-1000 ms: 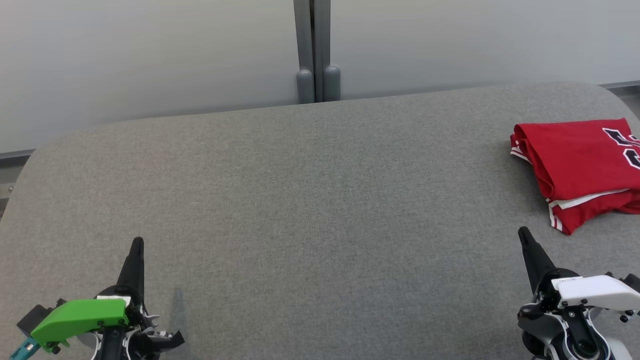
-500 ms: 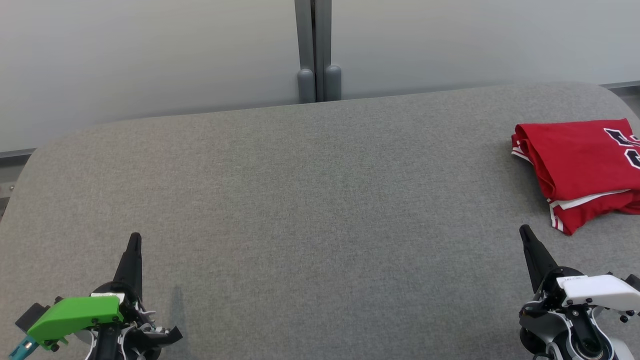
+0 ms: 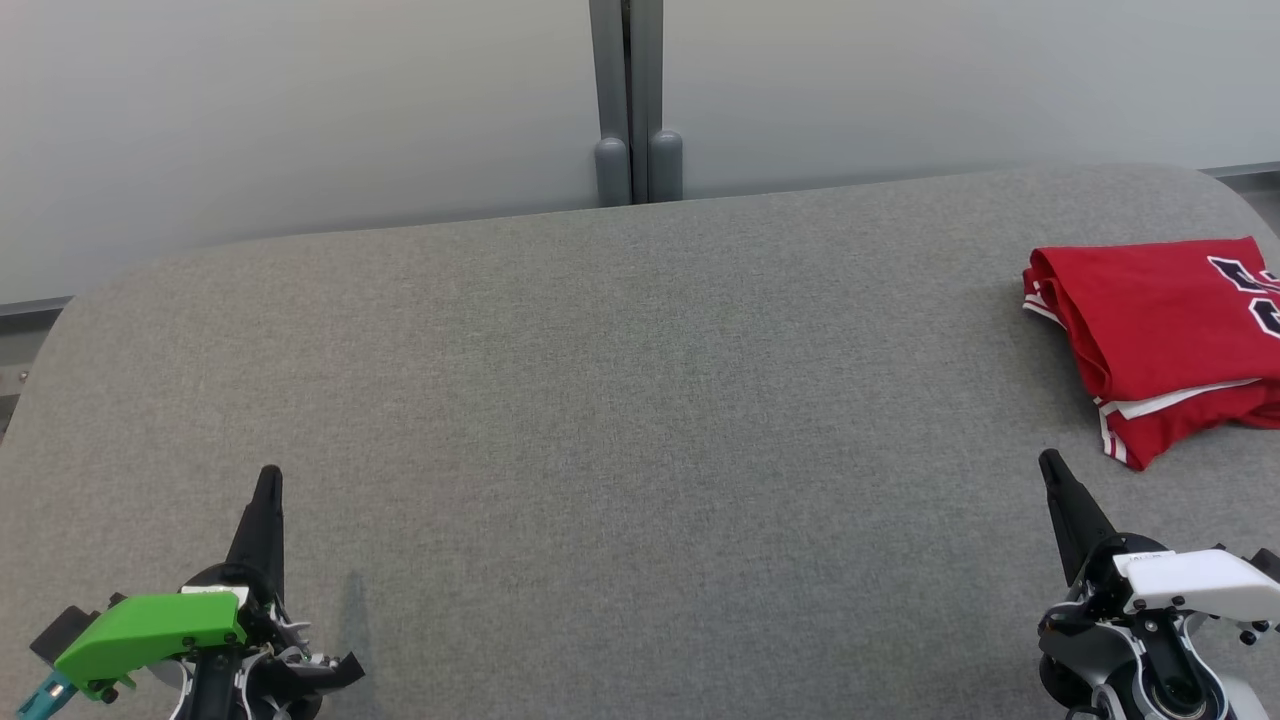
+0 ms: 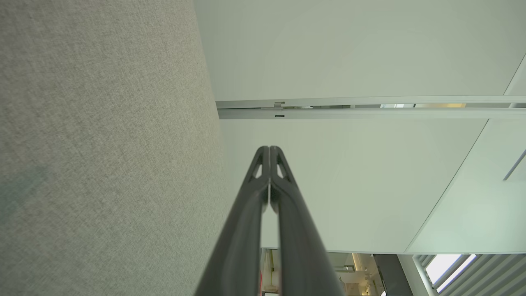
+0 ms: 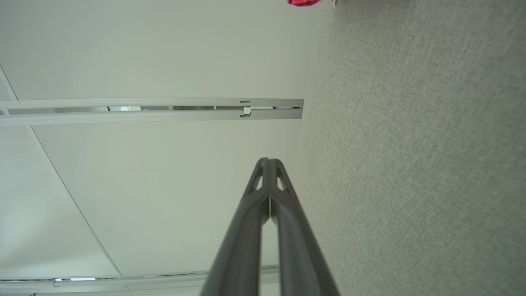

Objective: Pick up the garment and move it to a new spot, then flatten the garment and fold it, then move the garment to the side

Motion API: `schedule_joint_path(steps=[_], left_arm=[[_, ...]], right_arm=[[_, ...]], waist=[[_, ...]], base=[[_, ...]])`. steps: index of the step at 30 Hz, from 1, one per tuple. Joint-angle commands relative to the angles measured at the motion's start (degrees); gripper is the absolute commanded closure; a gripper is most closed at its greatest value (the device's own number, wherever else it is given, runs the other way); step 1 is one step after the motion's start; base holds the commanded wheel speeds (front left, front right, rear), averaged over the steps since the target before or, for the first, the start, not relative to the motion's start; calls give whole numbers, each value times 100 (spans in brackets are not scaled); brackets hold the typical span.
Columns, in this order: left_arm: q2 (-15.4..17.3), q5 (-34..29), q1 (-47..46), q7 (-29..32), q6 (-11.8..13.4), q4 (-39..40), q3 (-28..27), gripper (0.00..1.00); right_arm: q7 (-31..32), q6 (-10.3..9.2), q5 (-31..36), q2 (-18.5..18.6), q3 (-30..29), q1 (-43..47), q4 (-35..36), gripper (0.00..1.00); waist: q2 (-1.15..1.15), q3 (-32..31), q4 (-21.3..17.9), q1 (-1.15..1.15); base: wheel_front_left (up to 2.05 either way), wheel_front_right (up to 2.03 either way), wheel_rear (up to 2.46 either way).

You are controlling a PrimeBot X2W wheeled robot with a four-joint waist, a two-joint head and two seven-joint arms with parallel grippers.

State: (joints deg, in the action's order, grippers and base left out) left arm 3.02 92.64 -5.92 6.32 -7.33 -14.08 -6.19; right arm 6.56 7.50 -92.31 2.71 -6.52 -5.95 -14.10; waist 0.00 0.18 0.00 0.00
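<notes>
Settling is about all that has gone on over the last second: the left gripper [image 3: 268, 474] has crept a touch forward and to its own left, the right gripper [image 3: 1048, 460] has hardly stirred, and for the last half second neither has moved at all. Both sit low at the near edge of the grey table [image 3: 640, 400], well apart from each other, pointing away from the robot. Each pair of fingers is pressed together at the tips with nothing between them, as both wrist views show plainly. The red garment [image 3: 1150, 320] has not shifted. It lies folded into a compact stack at the far right of the table, with white trim along its near edge and part of a dark number running off the picture's right side. It is near the right gripper's tip but apart from it. Judging by that, the folding and the move to the side look done, and the arms seem parked rather than mid-step. Counting: one garment, one table, two grippers, and behind the table two pale wall panels [image 3: 300, 120] with two slim grey posts [image 3: 630, 100] side by side between them.
</notes>
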Motion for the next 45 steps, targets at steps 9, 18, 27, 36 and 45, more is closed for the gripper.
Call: schedule_joint_path(steps=[9,18,27,36,45], left_arm=[[16,-5,-65,13,-36,7,-30,100],[12,-11,-65,16,-35,7,-32,100],[9,-16,-66,21,-34,7,-35,100],[5,-21,-66,25,-34,7,-37,100],[3,-25,-66,28,-34,7,-40,100]], right_arm=[[14,-2,-19,32,-13,-45,24,100],[14,-2,-20,32,-13,-45,23,100],[15,-2,-20,32,-13,-45,23,100],[15,-2,-20,32,-13,-45,23,100],[14,-2,-20,32,-13,-45,24,100]], waist=[[0,0,0,0],[0,0,0,0],[0,0,0,0],[0,0,0,0],[0,0,0,0]], base=[[0,0,0],[0,0,0],[0,0,0],[0,0,0],[0,0,0]])
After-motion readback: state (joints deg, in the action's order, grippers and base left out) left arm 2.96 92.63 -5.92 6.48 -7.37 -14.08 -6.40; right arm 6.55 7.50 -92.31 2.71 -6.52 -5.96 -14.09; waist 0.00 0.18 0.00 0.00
